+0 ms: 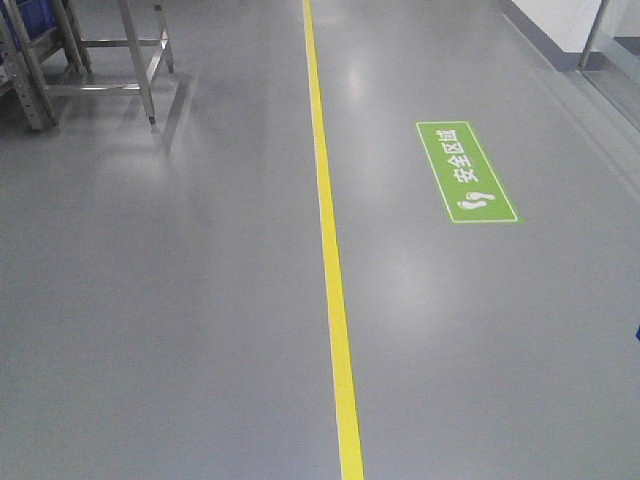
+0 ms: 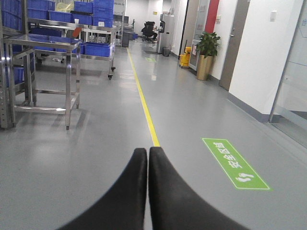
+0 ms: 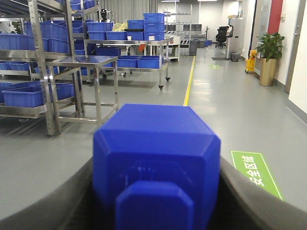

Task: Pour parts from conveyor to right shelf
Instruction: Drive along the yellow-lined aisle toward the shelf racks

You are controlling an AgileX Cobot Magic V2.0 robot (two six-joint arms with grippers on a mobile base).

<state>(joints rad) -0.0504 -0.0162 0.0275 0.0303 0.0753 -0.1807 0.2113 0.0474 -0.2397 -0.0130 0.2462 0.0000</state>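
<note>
You'll see the bright-blue block [image 3: 156, 163] in the lower middle of the right wrist view, its stud end facing the camera, wedged between two dark fingers [image 3: 259, 201]. Behind it to the left stands the stainless-steel rack [image 3: 42, 72], with deep blue bins [image 3: 29, 95] on its shelves.

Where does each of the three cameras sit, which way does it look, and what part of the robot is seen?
Exterior front: high, tilted down at the floor, yellow line and green floor sign; no robot part shows.
Left wrist: low, looking forward along the line; the shut left gripper at the bottom.
Right wrist: low, looking forward past the steel rack; the right gripper holds the blue part.
Shared: all three show the line and sign.
</note>
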